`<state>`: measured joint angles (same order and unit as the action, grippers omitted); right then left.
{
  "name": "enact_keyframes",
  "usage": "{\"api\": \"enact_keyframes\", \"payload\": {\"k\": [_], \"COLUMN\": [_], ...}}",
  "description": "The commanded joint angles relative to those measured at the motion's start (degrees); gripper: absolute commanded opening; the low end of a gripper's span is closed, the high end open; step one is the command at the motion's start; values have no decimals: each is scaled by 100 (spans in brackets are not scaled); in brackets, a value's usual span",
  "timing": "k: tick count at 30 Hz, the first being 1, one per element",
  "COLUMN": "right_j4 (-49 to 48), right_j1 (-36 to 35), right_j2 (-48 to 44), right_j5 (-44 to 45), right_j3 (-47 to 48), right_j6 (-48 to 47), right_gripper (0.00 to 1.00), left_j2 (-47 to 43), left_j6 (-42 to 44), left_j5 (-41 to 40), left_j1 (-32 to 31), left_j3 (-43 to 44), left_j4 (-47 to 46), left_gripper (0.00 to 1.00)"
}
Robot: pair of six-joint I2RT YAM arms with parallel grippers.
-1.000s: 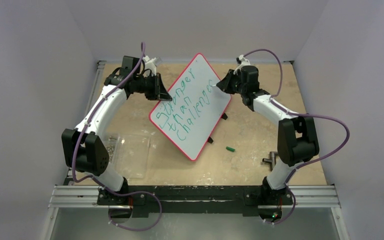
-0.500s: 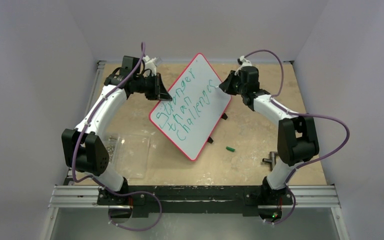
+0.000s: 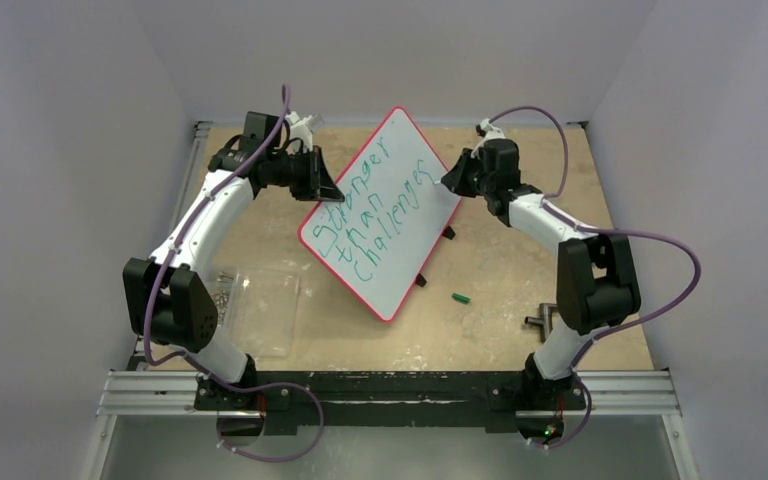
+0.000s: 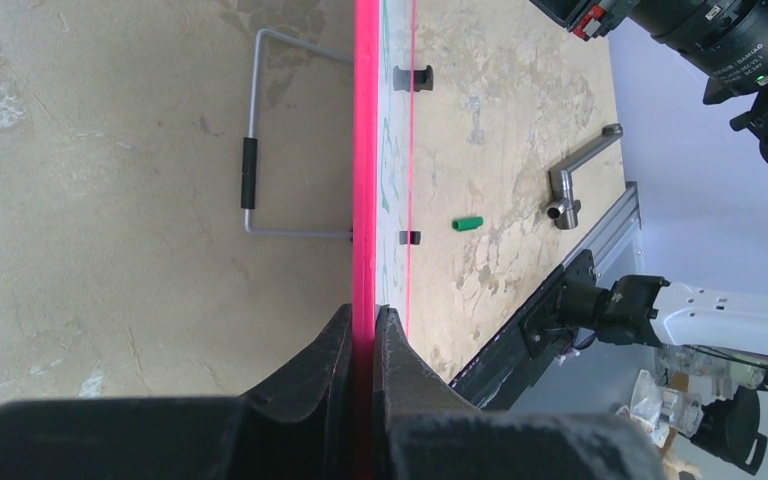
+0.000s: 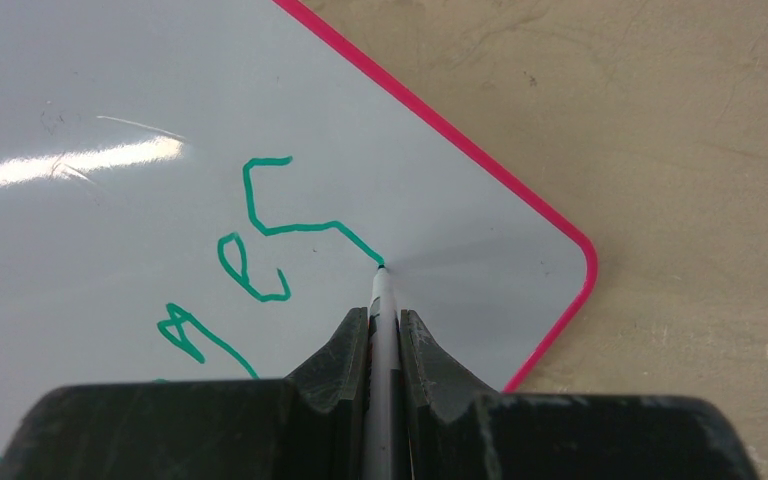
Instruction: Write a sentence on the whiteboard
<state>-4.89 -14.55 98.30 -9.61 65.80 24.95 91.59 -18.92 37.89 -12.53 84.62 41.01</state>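
Observation:
The whiteboard [image 3: 407,250], white with a thin red rim, stands tilted at mid-table. The sentence [image 3: 375,215] runs across it in green in three lines, "Stronger than challenges". My left gripper [image 3: 332,190] is shut on the board's left rim. The left wrist view shows that rim edge-on [image 4: 364,150], pinched between the fingers of the left gripper [image 4: 364,315]. My right gripper [image 3: 447,180] is shut on a white marker [image 5: 384,300]. The marker's tip touches the board [image 5: 110,80] at the end of the last green stroke [image 5: 305,228], near the board's rounded corner.
A green marker cap [image 3: 461,298] lies on the table right of the board, and a metal crank handle [image 3: 540,320] lies farther right. A clear plastic sheet [image 3: 265,310] lies by the left arm. A wire stand [image 4: 260,140] is behind the board.
My right gripper has shifted slightly right and down along the board with the marker. The left arm and the board have not moved.

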Motion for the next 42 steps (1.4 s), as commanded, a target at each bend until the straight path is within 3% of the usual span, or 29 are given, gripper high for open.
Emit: {"api": "enact_keyframes", "payload": {"k": [1,12,22,35,42], "right_j4": [52,16,610,567,355], "right_j1": [-57,-55,-65,-75,-74], "right_j2": [-303,-505,-1440,-2666,-3019], "right_j5": [-320,-736,-8,95,-38], "right_j3": [-121,-13,-42,-743,-1227], "right_j6": [-62,39,-197,-61,107], "right_gripper": [0,0,0,0,0], "left_j2": [-341,-340,-300,18,150], "left_j6": [367,396,431,861,660], "left_j5": [-387,-447,-467,-577,-581], "left_j1": [-30,-30,-30,-64,-163], "left_j3": [46,46,50,291,326], "left_j4": [-201,-189,-172,401,510], "left_gripper": [0,0,0,0,0]}}
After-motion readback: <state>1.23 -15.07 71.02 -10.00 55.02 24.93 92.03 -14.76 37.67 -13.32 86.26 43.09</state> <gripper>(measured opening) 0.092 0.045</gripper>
